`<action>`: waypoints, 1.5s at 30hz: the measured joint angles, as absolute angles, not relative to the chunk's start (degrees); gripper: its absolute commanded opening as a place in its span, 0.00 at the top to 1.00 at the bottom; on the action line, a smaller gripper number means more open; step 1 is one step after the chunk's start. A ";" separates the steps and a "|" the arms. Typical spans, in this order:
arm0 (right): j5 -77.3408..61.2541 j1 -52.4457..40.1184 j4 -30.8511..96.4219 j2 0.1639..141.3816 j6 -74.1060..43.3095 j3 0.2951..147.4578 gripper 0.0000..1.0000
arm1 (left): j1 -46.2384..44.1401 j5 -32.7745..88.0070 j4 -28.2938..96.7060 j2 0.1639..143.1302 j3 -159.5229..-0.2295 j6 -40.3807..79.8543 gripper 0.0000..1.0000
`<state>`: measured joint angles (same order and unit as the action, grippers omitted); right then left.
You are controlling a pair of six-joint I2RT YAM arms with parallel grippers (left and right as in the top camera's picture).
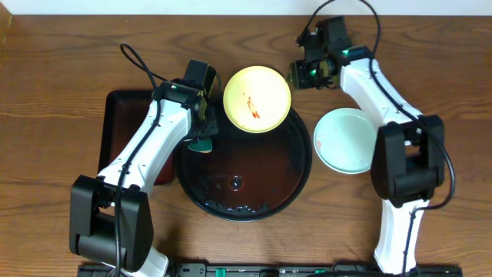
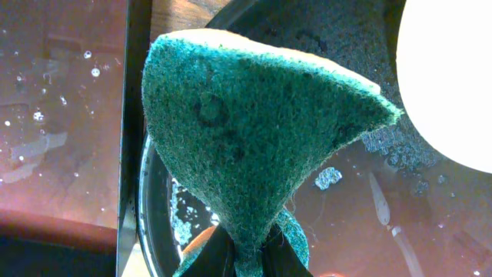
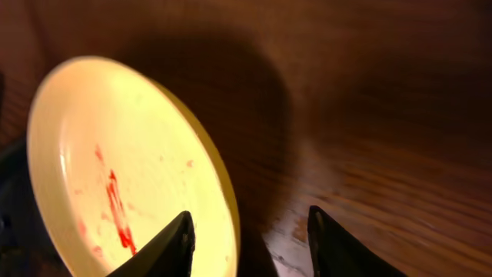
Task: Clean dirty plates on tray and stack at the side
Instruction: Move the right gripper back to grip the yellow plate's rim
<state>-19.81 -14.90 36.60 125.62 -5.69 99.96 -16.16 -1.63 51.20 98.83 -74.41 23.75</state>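
Left end effector (image 2: 244,258): clamped shut on a green scouring sponge (image 2: 246,138), which fans out over the wet left side of the round black tray (image 1: 304,165).
Right end effector (image 3: 250,223): fingers parted, one on each side of the yellow plate (image 3: 131,154) at its rim. It is not pinching the plate, as far as I can see.
Yellow plate: at the back of the round tray, overlapping the rim and apparently tipped up, with a red sauce streak (image 3: 115,204) near its middle.
Blue-green plate (image 1: 346,140): on the counter (image 1: 61,46) just right of the tray and apart from it. I cannot tell whether another lies beneath it.
Step in hand: I'd say scrubbing the yellow plate.
Doing it well: the right fingers should close firmly on the rim first, because a tipped plate will skid under the sponge. Then the sponge's flat face should wipe along the streak, not its folded edge.
Edges: the tray's raised rim under the plate could let it rock. The rectangular tray (image 1: 115,115) crowds the left arm.
Open room: bare counter behind and to the right — space enough to carry the plate to the blue-green one.
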 measured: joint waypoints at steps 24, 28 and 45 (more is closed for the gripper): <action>-21.30 -17.54 39.57 127.79 -2.94 100.40 0.70 | -16.16 -1.63 51.20 98.83 -74.41 23.75 0.93; -19.53 -18.61 39.40 127.79 -2.96 100.42 0.76 | -16.16 -1.63 51.20 98.83 -74.41 23.75 0.93; -18.09 -19.51 43.42 128.88 -6.11 100.66 0.99 | -16.16 -1.63 51.22 98.83 -74.41 23.75 0.92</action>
<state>-18.09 -19.51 43.42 128.88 -6.11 100.66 -16.16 -1.63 51.22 98.83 -74.41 23.75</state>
